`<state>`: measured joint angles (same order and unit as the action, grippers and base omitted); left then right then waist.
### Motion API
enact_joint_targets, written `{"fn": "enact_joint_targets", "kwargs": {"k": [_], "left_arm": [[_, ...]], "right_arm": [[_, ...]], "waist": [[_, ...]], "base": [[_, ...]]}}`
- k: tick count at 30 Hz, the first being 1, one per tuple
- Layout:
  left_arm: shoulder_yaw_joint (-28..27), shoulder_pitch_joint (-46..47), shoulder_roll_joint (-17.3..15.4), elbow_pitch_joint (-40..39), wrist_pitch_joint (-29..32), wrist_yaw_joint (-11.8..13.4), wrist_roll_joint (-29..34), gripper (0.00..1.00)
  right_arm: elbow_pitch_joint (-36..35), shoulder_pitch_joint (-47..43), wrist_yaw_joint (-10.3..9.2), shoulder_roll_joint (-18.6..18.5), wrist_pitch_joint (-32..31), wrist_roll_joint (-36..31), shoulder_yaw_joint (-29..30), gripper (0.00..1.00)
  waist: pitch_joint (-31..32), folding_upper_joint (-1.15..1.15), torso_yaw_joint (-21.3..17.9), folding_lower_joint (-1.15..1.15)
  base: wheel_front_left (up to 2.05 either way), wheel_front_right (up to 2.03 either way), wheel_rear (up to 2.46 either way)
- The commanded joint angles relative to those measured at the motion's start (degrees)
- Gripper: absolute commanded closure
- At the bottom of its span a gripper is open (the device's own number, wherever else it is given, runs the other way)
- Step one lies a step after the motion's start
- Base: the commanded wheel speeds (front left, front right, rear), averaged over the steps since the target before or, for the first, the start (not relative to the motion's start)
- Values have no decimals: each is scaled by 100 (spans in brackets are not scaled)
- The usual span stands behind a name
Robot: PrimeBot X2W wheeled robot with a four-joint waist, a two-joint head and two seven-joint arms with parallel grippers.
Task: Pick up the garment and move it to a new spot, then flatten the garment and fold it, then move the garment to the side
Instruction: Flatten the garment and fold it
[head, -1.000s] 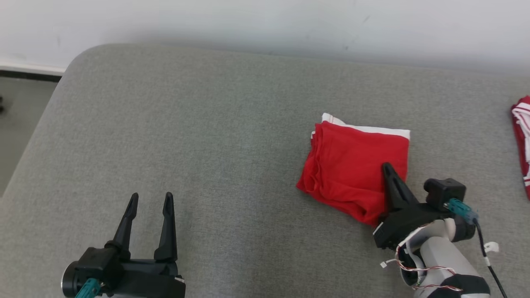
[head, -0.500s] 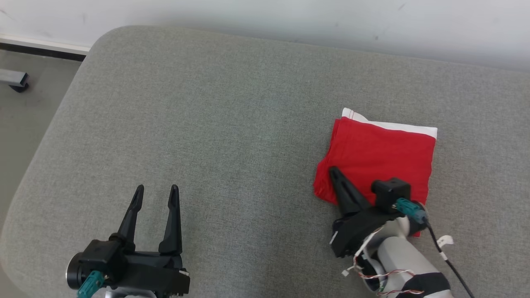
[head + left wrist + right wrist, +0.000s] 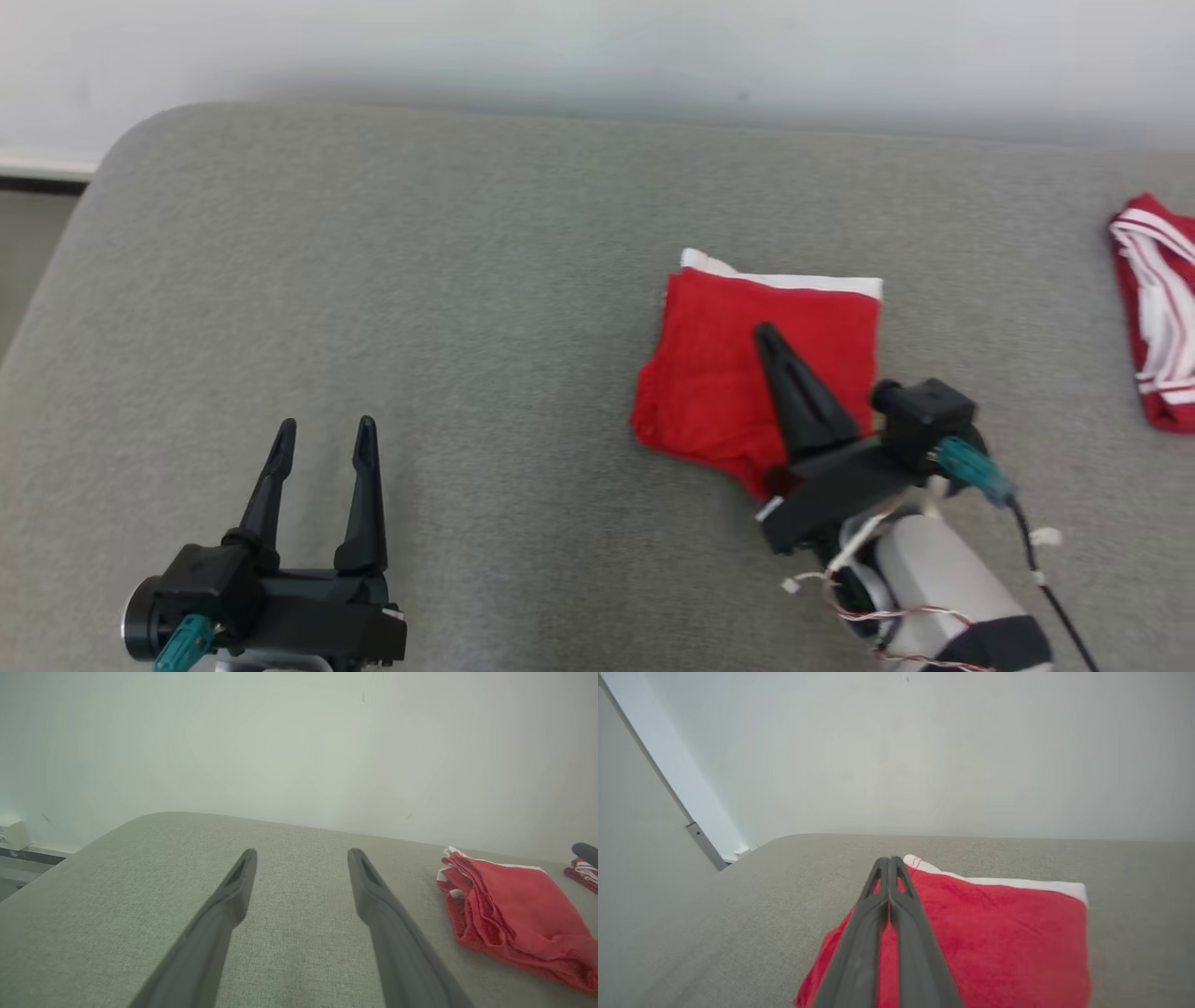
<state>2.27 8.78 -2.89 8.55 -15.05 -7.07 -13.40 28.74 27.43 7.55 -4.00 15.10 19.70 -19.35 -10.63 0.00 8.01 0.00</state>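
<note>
The folded red garment point(image 3: 719, 392) with a white band along its far edge lies flat on the grey cushion point(image 3: 420, 280). It also appears in the left wrist view point(image 3: 509, 905) and the right wrist view point(image 3: 1008, 933). My right gripper point(image 3: 767, 336) is shut, its two fingers pressed together and pointing over the middle of the garment from its near right corner; no cloth shows between the fingertips point(image 3: 889, 861). My left gripper point(image 3: 325, 427) is open over bare cushion at the lower left, well apart from the garment, with nothing between its fingers point(image 3: 302, 854).
A second red garment point(image 3: 1158, 308) with white stripes lies at the cushion's far right edge, also seen in the left wrist view point(image 3: 581, 870). A pale wall runs behind the cushion. The cushion's rounded corner and the floor are at the far left.
The head camera has swung, shifting the whole picture. Relative to the garment, my shut right gripper went from its near left corner to over its middle. The left gripper stays open.
</note>
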Motion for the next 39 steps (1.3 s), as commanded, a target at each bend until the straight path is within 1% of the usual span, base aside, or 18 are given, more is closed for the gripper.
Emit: {"fn": "enact_joint_targets", "kwargs": {"k": [1,4,9,14,18,19,21,22,23,25,26,39], "left_arm": [[-18,-45,-1,-6,-16,-6,51,0],[-101,-80,-2,-16,-16,-17,103,0],[-210,-212,0,-29,-16,-34,244,0],[-298,-374,-16,29,-16,-32,420,0],[-379,-508,-66,51,-16,-36,495,0],[-394,-542,-78,56,-16,-37,511,0],[-400,-604,-84,61,-16,-39,544,0],[-383,-645,-85,47,-16,-39,574,0],[-375,-691,-83,35,-16,-40,588,0],[-367,-751,-80,6,-16,-41,597,0],[-355,-782,-77,-3,-16,-41,596,0],[-294,-1138,-172,-135,-16,-42,528,0]], "right_arm": [[-52,-84,-15,-85,3,-54,53,100],[-392,-342,-15,-228,4,-146,283,100],[-882,-801,-15,-481,4,-271,734,100],[-1245,-1299,-15,-594,4,-389,1049,100],[-1483,-1683,-15,-572,3,-468,1215,100],[-1527,-1783,-15,-535,3,-471,1268,95],[-1621,-1961,-15,-472,4,-524,1366,66],[-1653,-2039,-15,-450,3,-543,1422,61],[-1685,-2109,-15,-427,4,-571,1454,52],[-1759,-2256,-15,-364,4,-627,1520,10],[-1782,-2321,-15,-332,3,-649,1552,0],[-1803,-2779,-15,-69,3,-805,1767,0]], "waist": [[170,0,-349,0],[259,0,-576,0],[383,0,-830,0],[531,0,-984,0],[653,0,-1023,0],[684,0,-1019,0],[745,0,-997,0],[782,0,-979,0],[807,0,-967,0],[859,0,-940,0],[885,0,-925,0],[1024,0,-837,0]], "base": [[0,0,0],[0,0,0],[0,0,0],[0,0,0],[0,0,0],[0,0,0],[0,0,0],[0,0,0],[0,0,0],[0,0,0],[0,0,0],[0,0,0]]}}
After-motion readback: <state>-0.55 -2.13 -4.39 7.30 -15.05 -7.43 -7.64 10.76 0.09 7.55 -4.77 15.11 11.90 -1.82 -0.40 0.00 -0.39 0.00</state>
